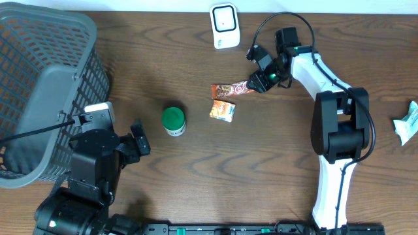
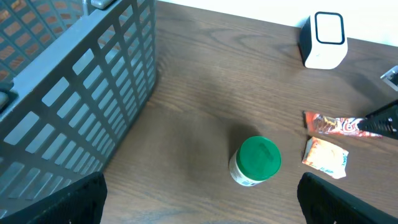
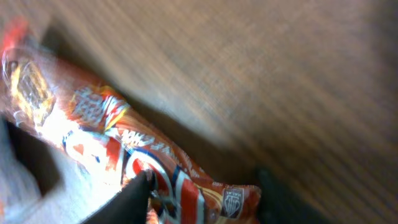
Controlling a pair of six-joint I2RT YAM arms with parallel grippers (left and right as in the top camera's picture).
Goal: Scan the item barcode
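The widest thing under me is the one dark brown wooden table (image 1: 261, 156). On its left end stands one grey plastic mesh basket (image 1: 65, 26), tilted, with its open side facing up.

I have two arms. My black left arm (image 1: 91, 170) sits at the near left corner beside the basket. My white and black right arm (image 1: 333, 124) reaches from the near right side up towards the far middle of the table.

My left pincer (image 1: 145, 137) hangs over bare wood with its jaws spread wide and nothing between them.

My right pincer (image 3: 202, 190) is down at the right end of the task's item. Its two dark fingers (image 3: 130, 199) stand on either side of that end. The wrist view is blurred, so I cannot tell whether they are pinching it or only bracketing it.

One white box-shaped barcode scanner (image 1: 224, 26) stands at the far edge, well apart from the item.

One white jar with a round green lid (image 1: 174, 121) stands upright near the table's middle.

The item is one long red and orange foil snack wrapper (image 1: 232, 89). It lies flat on the wood between the scanner and the jar, nearer to my right arm.

Just beside it, on the near side, lies one small square orange packet (image 1: 222, 111).

One crumpled white and teal packet (image 1: 408, 123) lies alone at the table's right edge.
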